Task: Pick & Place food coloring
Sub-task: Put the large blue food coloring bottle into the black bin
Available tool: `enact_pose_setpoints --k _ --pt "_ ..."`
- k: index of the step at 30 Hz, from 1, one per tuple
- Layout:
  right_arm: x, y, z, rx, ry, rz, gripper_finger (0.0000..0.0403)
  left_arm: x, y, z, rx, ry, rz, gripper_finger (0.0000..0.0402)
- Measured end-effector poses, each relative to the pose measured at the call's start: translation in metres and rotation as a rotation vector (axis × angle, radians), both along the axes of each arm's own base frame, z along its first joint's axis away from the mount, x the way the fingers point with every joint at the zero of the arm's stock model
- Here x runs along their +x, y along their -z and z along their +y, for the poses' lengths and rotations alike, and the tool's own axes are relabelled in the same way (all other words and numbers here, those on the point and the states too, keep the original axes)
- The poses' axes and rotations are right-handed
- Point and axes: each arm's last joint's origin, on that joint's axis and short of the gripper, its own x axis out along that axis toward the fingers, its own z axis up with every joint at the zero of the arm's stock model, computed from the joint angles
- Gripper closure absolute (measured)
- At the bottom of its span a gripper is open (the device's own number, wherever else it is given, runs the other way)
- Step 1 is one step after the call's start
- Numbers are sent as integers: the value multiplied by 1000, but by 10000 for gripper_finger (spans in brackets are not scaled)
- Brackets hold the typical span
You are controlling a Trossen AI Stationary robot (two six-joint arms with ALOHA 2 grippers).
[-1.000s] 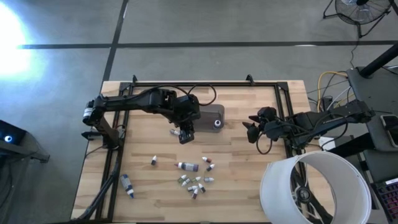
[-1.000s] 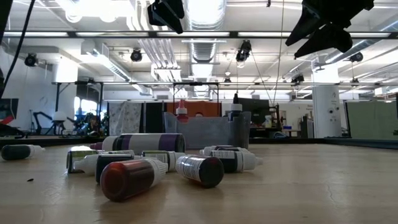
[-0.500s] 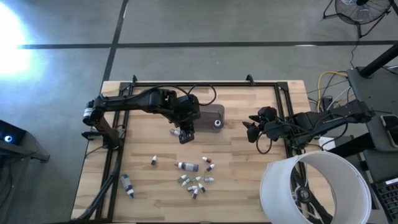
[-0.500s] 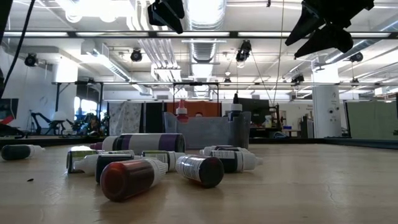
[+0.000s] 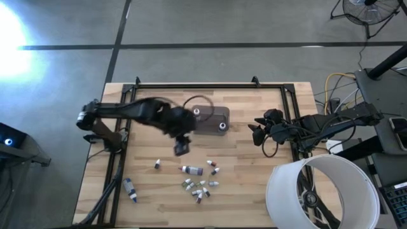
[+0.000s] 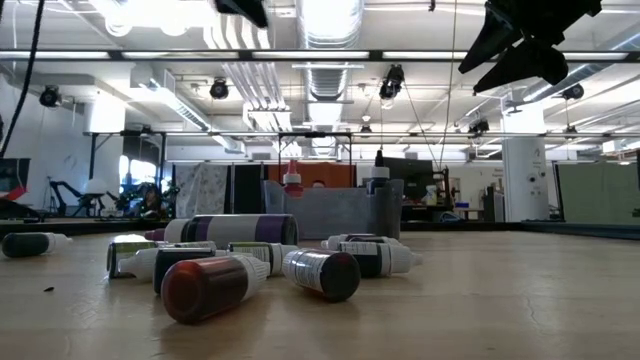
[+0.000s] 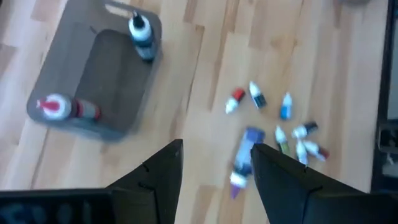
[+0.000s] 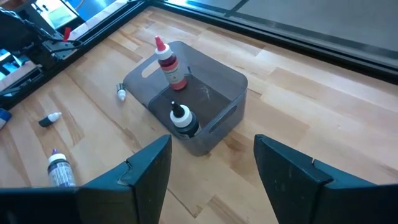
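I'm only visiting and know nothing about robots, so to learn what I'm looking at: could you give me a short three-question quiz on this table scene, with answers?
1. True or false: the grey tub already holds two upright bottles.
2. Which is nearer the loose cluster of small bottles? A) left gripper B) right gripper
3. Fill in: the long purple-capped bottle on the table is lying on its ____.

Key
1. True: a red-capped bottle and a dark bottle stand inside.
2. A: it hangs between tub and cluster, fingers apart and empty; the right gripper waits near the table's right edge.
3. side
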Motion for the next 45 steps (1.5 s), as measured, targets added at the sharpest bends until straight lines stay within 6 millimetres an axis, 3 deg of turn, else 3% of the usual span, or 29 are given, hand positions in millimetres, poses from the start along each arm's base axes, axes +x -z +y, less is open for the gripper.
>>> enact_pose_setpoints --k 3,6,16,21,25,36,45 --pt "0 0 0 -2 -1 2 182 -22 2 -19 -18 19 34 237" --pt "0 2 0 -13 -6 13 182 -42 17 -38 -49 19 95 237" --pt "0 4 0 -19 2 17 181 -126 102 -116 -125 381 394 237" --pt "0 4 0 -14 4 14 182 -150 139 -157 -132 593 337 237" --pt "0 4 0 -14 3 15 182 -162 158 -182 -154 696 289 237" --pt "-1 4 0 7 20 1 181 -175 200 -199 7 774 464 236" --pt "-1 4 0 26 36 -12 181 -174 206 -199 96 740 438 236"
